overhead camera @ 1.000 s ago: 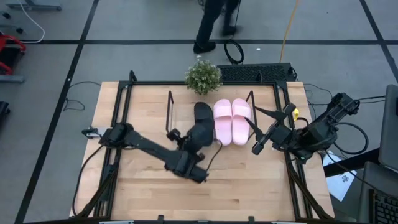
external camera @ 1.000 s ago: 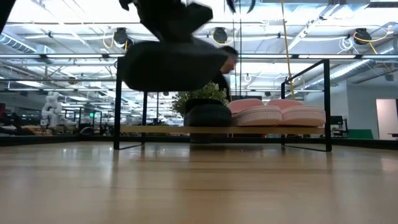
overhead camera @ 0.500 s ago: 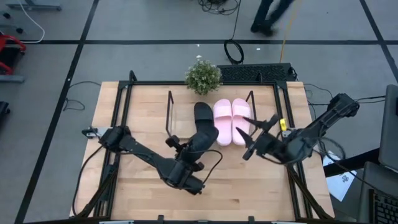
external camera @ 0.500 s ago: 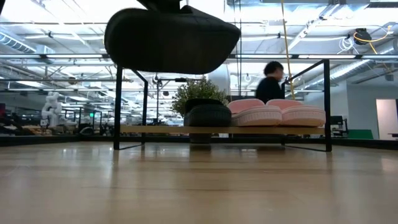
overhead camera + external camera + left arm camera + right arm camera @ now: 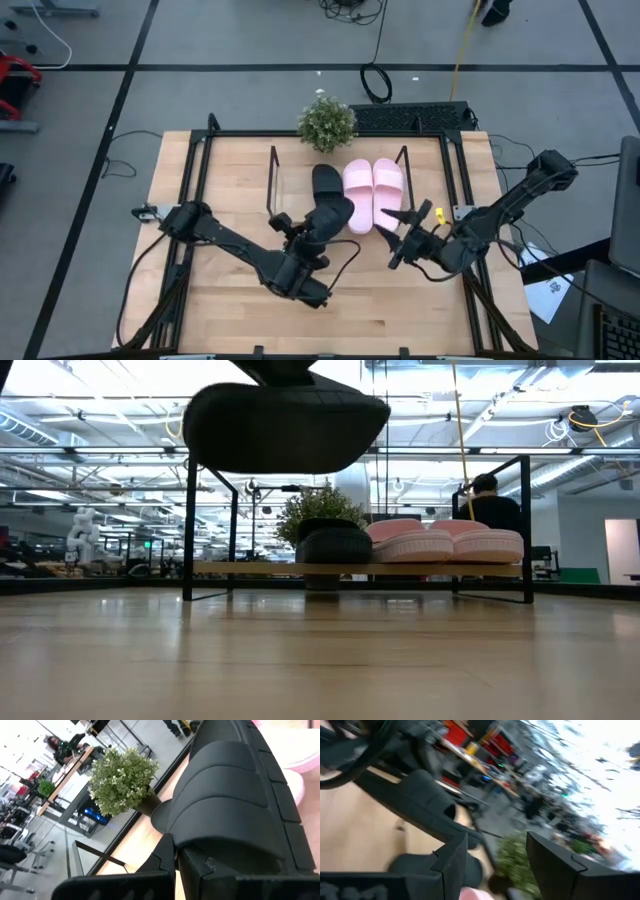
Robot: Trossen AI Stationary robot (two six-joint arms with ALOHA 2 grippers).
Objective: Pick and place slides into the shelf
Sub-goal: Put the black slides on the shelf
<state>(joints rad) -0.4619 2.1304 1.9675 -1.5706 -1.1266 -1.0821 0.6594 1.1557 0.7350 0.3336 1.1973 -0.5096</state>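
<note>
Between the shelf's front edge and table centre, the left gripper (image 5: 318,232) is clamped tight on a black slide (image 5: 330,216), fingers pinched on it; the low view shows that slide (image 5: 285,427) lifted clear of the tabletop, sole down, roughly level. In the left wrist view the held slide's ribbed strap (image 5: 235,805) fills most of the picture, right above the dark fingers (image 5: 165,860).

Right gripper (image 5: 405,232) hangs just in front of the shelf's right end, near the pink pair, fingers part open with nothing between them; the right wrist view shows the two fingers (image 5: 451,855) apart.

Count: four slides total. Two black, one held and one (image 5: 325,181) already on the shelf (image 5: 273,165), left of the pinks. Two pink slides (image 5: 373,190) sit side by side on the shelf board, touching each other, heels toward the table front; in the low view they (image 5: 445,543) rest on the wood board with the black one (image 5: 335,544) beside them.

One potted plant (image 5: 327,122) stands behind the shelf at the table's (image 5: 200,260) far edge. Two people show in the room beyond.
</note>
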